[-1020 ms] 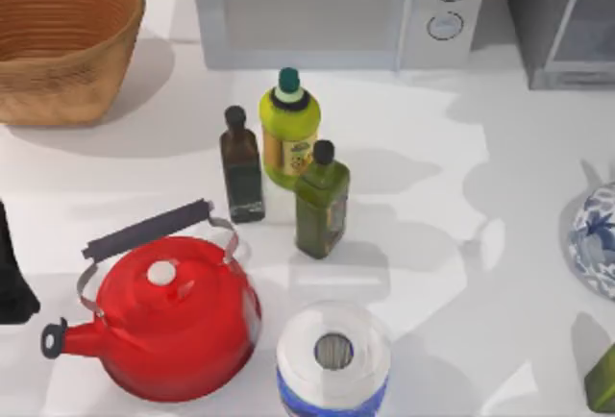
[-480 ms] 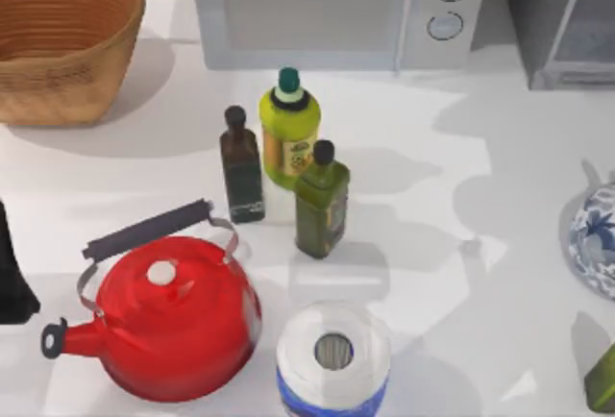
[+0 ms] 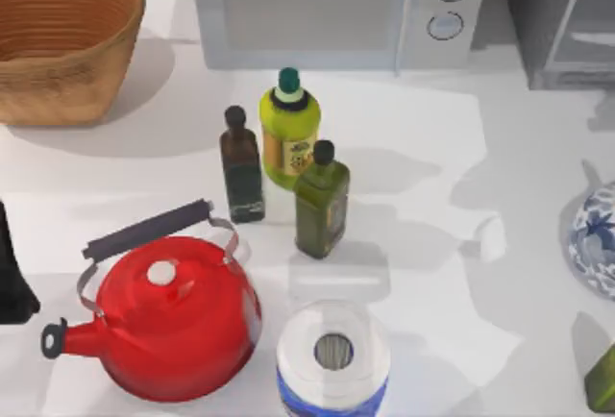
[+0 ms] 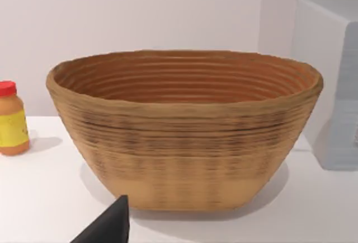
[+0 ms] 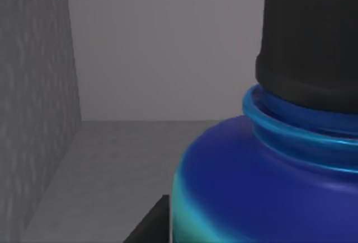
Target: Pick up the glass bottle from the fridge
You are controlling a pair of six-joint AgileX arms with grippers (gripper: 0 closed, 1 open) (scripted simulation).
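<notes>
Glass bottle (image 5: pixel 263 187) inside fridge (image 5: pixel 33 86); basket (image 4: pixel 184 131) holds nothing.

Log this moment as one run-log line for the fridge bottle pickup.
phase: reach inside fridge | right wrist camera right up against glass bottle | grip: cannot tell | left arm: parked near basket

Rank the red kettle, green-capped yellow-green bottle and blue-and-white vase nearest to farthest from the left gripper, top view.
1. The red kettle, front left, beside the left gripper.
2. The yellow-green bottle, centre.
3. The blue-and-white vase, right edge.
</notes>
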